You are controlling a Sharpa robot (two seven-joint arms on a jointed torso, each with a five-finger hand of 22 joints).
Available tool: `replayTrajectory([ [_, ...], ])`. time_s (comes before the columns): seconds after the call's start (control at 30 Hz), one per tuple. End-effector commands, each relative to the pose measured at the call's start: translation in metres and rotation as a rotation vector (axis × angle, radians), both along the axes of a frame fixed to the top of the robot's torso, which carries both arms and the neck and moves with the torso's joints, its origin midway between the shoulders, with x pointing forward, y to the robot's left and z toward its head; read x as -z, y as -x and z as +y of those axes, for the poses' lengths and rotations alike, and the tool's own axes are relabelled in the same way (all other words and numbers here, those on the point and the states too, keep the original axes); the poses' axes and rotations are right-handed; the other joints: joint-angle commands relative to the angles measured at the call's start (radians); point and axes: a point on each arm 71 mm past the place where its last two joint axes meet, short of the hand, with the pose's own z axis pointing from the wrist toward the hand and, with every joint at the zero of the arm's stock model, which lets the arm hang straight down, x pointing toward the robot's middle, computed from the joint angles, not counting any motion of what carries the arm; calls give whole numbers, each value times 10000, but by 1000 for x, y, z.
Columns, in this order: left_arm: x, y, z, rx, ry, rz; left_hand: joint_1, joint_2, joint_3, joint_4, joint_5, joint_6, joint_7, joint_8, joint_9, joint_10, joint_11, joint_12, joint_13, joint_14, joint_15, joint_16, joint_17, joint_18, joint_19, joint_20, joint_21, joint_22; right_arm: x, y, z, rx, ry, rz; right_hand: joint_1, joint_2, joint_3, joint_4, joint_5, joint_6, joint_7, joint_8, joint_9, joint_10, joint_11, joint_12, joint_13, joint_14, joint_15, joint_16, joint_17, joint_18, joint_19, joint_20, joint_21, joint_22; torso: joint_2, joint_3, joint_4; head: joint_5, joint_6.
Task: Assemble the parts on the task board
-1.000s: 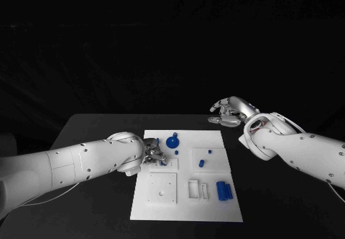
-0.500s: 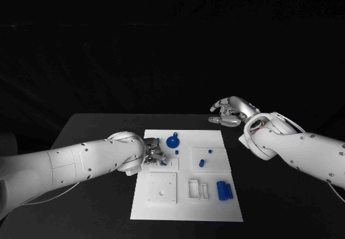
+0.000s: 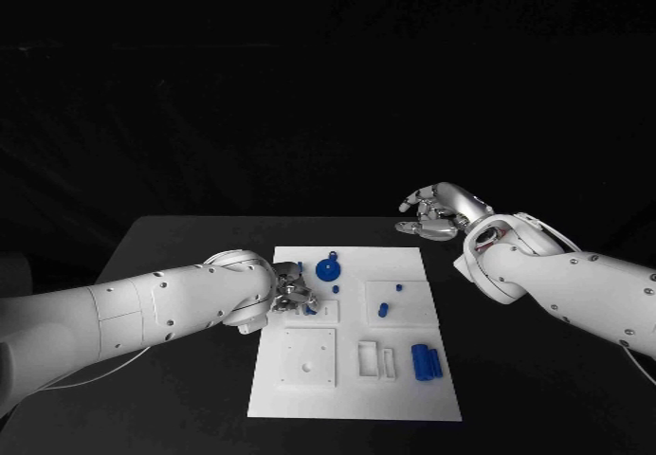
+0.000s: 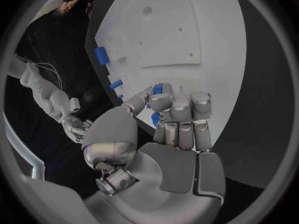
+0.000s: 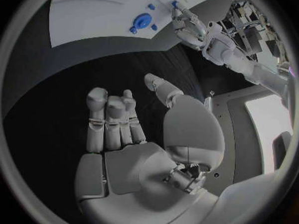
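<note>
Currently: left hand (image 3: 293, 292) pinches a blue part (image 4: 157, 89) over the board's (image 3: 410, 398) left-middle, placement step under way, seating into its socket next; right hand (image 3: 440, 213) curled, holding nothing, far right of the board.

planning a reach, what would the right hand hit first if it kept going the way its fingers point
Probably bare black table: the silver right hand hovers beyond the white task board's far right corner, its fingers pointing left past that edge. Depth is unclear.
</note>
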Motion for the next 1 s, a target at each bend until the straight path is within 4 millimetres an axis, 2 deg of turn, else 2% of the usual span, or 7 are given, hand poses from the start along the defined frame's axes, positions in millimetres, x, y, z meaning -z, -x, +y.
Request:
replayTrajectory([
  [0.03,4,4,-5,326,-28,262,-45,-95,-25,101,-245,1604,-948,38,19,-230,-272,40,-32,535,-645,59,-28,297,-78,-905,64,128,0,0,2,-145,50,19,68,7,6,43,45,1,60,57,17,-87,2,43,-16,-4,-31,-56,16,683,11,-57,-61,36,1,-2,3,-5,7],
  [0.13,4,4,-6,325,-11,237,-56,-131,-27,180,-725,1613,-949,33,36,-234,-275,68,-71,521,-649,87,-57,308,-88,-906,69,122,0,0,2,-147,53,24,70,8,6,43,48,1,60,57,17,-87,1,45,-18,-4,-31,-56,17,683,11,-58,-62,37,0,-4,2,-4,0],
  [1.0,4,4,-7,336,-4,229,-95,-342,-61,325,-1069,1616,-951,21,59,-244,-274,126,-138,504,-655,135,-112,325,-98,-905,81,111,0,0,1,-143,57,37,85,13,-2,41,70,2,60,58,17,-95,1,57,-34,-7,-31,-58,18,682,10,-58,-66,45,0,3,-1,-28,-10],
])
